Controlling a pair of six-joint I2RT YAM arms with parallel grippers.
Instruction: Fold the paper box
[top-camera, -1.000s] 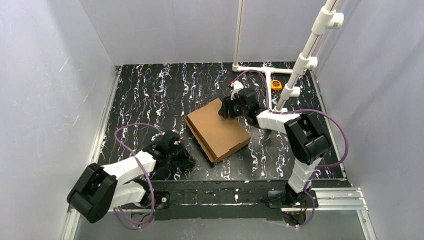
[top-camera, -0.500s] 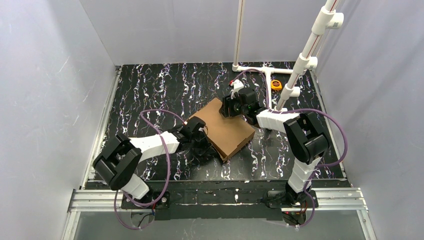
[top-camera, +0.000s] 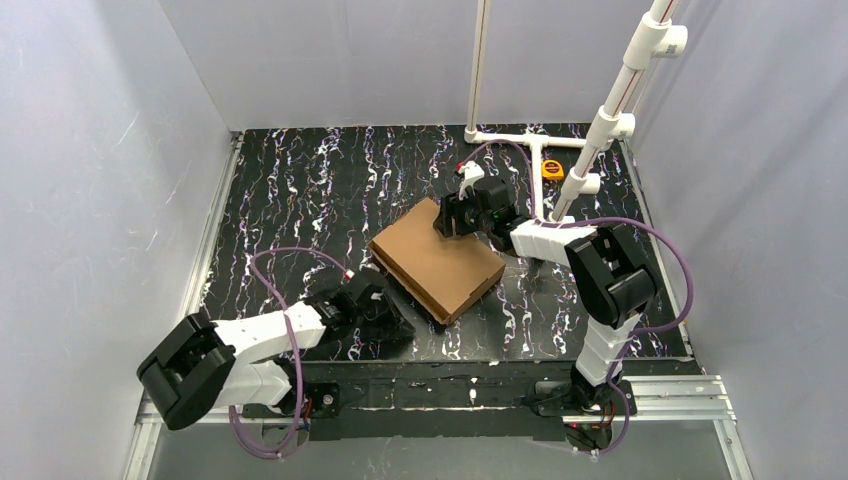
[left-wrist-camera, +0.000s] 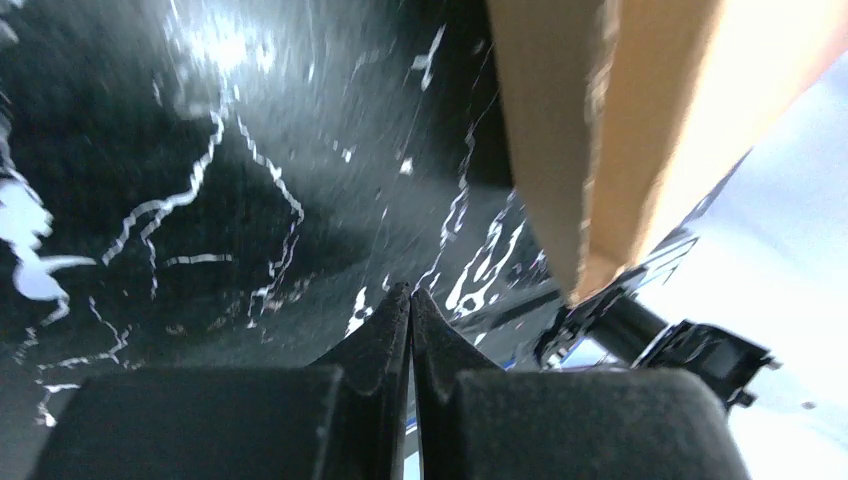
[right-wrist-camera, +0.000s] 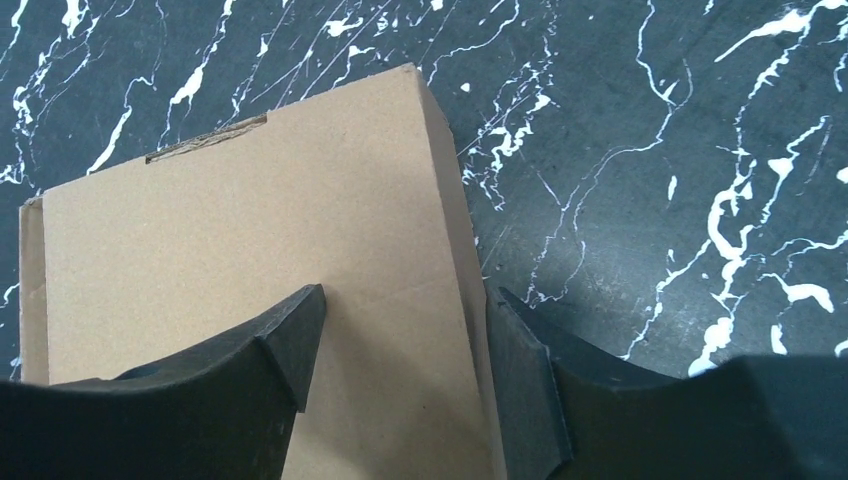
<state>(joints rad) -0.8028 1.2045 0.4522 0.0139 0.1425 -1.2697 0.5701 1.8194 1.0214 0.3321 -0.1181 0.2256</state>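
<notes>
The paper box (top-camera: 440, 260) is a brown cardboard mailer lying closed and flat on the black marbled table, turned at an angle. My right gripper (top-camera: 450, 218) is at its far corner. In the right wrist view this gripper (right-wrist-camera: 406, 293) is open: one finger lies over the box (right-wrist-camera: 250, 230) lid and the other stands just outside its side wall. My left gripper (top-camera: 400, 325) is low over the table, near and to the left of the box's front corner, apart from it. The left gripper (left-wrist-camera: 411, 292) is shut on nothing, and the box (left-wrist-camera: 600, 130) edge shows at the upper right.
A white pipe frame (top-camera: 600, 130) stands at the back right with a yellow tape measure (top-camera: 552, 168) by its foot. Grey walls close in the table on three sides. A metal rail (top-camera: 660, 395) runs along the near edge.
The left arm reached up against the box's left side, then drew back toward the near edge. The box shifted slightly. The right gripper's jaws spread a little wider.
</notes>
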